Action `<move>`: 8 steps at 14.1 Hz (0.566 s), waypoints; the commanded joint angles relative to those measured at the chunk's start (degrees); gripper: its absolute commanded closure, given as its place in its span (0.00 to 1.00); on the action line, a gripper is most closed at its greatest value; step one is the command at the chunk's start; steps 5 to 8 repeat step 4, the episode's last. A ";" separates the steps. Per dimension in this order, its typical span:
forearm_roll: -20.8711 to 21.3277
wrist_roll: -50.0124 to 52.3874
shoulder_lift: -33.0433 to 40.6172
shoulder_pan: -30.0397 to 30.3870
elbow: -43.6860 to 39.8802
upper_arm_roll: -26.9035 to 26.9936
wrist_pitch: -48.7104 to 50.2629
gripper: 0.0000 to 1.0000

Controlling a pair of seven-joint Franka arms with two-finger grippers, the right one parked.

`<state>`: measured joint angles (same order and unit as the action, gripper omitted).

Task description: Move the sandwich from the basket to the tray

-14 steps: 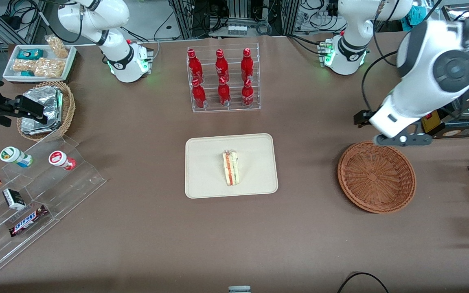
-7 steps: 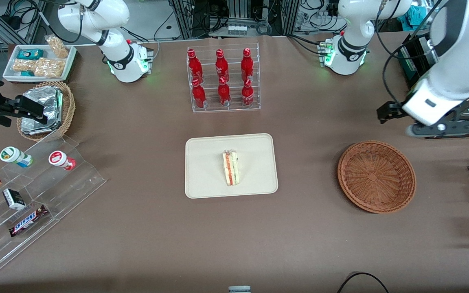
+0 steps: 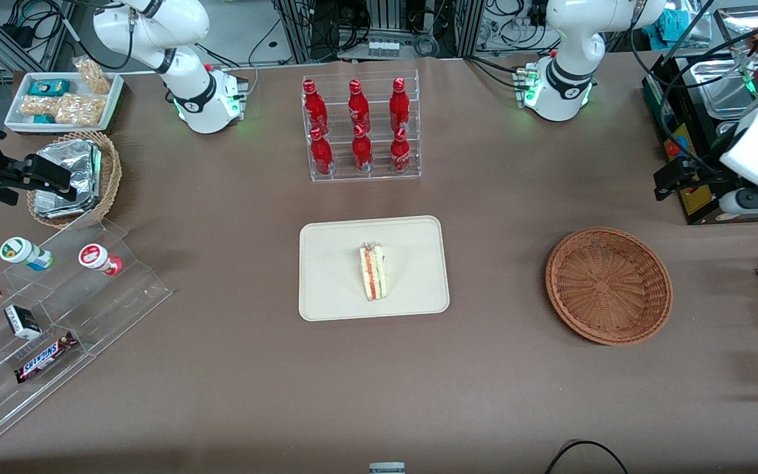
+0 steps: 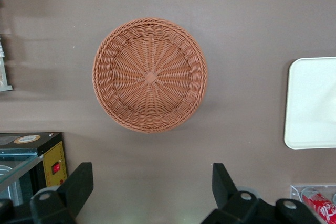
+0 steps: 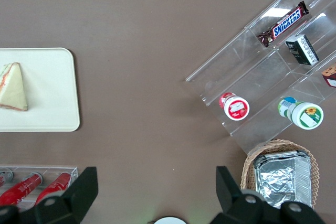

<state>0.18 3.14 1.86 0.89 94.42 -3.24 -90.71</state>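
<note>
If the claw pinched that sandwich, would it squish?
Probably: the sandwich on the tray looks like soft white bread, likely light, and its layers might slide apart. The open claw hangs above the table beside the empty basket.

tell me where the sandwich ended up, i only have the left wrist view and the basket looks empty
Observer: The sandwich lies on the tray, near its middle.
Operator: and the claw, is it near the basket
Observer: No, the claw is open, holding nothing, raised toward the working arm's end of the table.
Operator: anything left in the basket
Observer: Nothing. The front view also shows the basket empty.
</note>
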 commanded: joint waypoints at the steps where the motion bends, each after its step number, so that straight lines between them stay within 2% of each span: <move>1: -0.97 -1.12 0.34 -1.07 -2.66 1.40 2.73 0.00; 8: -0.79 -1.12 0.25 -1.07 -3.11 1.48 2.65 0.00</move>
